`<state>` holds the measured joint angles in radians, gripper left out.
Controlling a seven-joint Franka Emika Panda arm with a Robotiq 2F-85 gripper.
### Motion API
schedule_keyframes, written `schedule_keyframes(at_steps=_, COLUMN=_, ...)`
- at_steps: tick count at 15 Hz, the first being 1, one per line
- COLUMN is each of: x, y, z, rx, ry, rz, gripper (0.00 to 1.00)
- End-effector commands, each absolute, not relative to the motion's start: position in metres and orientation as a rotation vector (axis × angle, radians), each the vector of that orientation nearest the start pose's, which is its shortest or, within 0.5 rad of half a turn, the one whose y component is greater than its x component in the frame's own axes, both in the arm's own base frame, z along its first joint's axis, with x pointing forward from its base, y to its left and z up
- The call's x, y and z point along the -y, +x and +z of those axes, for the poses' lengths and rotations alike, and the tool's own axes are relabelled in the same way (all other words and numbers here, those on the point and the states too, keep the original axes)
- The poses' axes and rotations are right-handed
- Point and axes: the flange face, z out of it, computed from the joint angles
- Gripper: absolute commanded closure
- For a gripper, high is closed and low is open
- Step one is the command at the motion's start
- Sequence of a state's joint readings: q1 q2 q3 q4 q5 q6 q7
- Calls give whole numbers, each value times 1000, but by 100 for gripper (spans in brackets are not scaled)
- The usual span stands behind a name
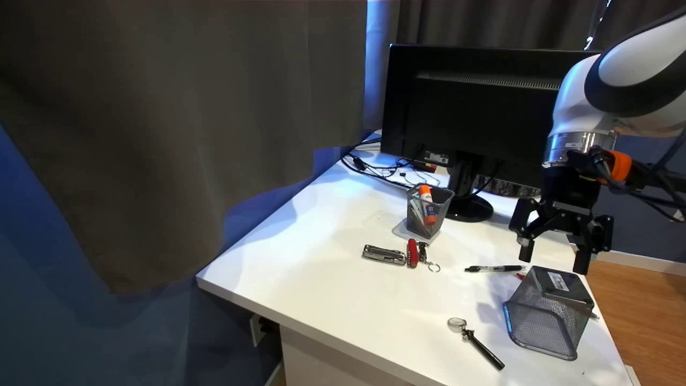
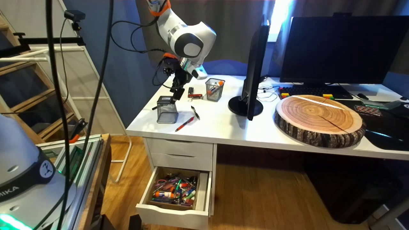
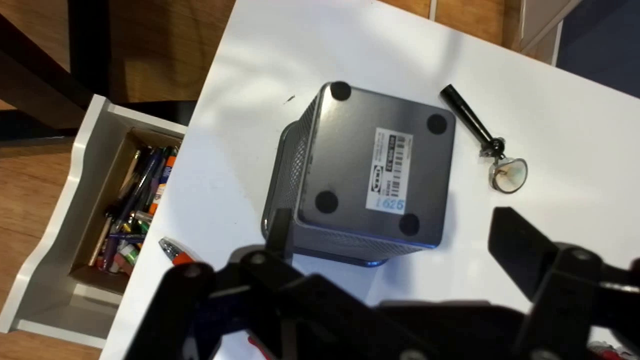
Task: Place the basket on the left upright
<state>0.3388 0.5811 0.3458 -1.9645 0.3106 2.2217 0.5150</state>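
Note:
The dark grey wire-mesh basket stands upside down on the white desk near its edge, in both exterior views (image 1: 549,316) (image 2: 167,111). Its wide rim rests on the desk and its solid base with a white label and several black feet faces up in the wrist view (image 3: 345,150). My gripper (image 1: 553,258) is open and empty above the basket, also in the wrist view (image 3: 397,232). In the wrist view one finger overlaps the basket's side and the other lies beyond it over bare desk. The fingers appear above the base, not touching it.
A smaller mesh cup (image 1: 429,214) with a glue stick stands farther along the desk. A magnifier (image 1: 477,343), a black pen (image 1: 496,268), a red pen (image 2: 184,124), a multi-tool (image 1: 384,254) and a red pocket knife (image 1: 412,253) lie around. A monitor (image 2: 252,64) stands behind; a drawer (image 2: 175,215) is open below.

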Motion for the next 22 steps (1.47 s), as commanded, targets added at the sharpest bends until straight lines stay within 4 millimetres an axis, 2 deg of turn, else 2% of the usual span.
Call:
schedule_keyframes(at_steps=1, x=-383, y=453, z=159, rx=-75, ry=-2852, rz=786, gripper=0)
schedule_keyframes(at_steps=4, x=-382, y=452, z=152, rx=-56, ry=-2844, rz=834, gripper=6)
schedule_keyframes(at_steps=6, x=-380, y=450, z=149, rx=-40, ry=-2836, rz=879, gripper=16)
schedule_keyframes(at_steps=9, x=-376, y=449, z=148, rx=-44, ry=-2836, rz=928, gripper=40)
schedule_keyframes(at_steps=10, x=-376, y=449, z=148, rx=-53, ry=-2836, rz=938, gripper=44)
schedule_keyframes(at_steps=13, x=-375, y=449, z=153, rx=-115, ry=-2830, rz=934, gripper=44)
schedule_keyframes(at_steps=17, x=-384, y=439, z=178, rx=-178, ry=-2845, rz=883, gripper=44)
schedule_keyframes(at_steps=22, x=-412, y=418, z=222, rx=-276, ry=-3009, rz=665, gripper=44)
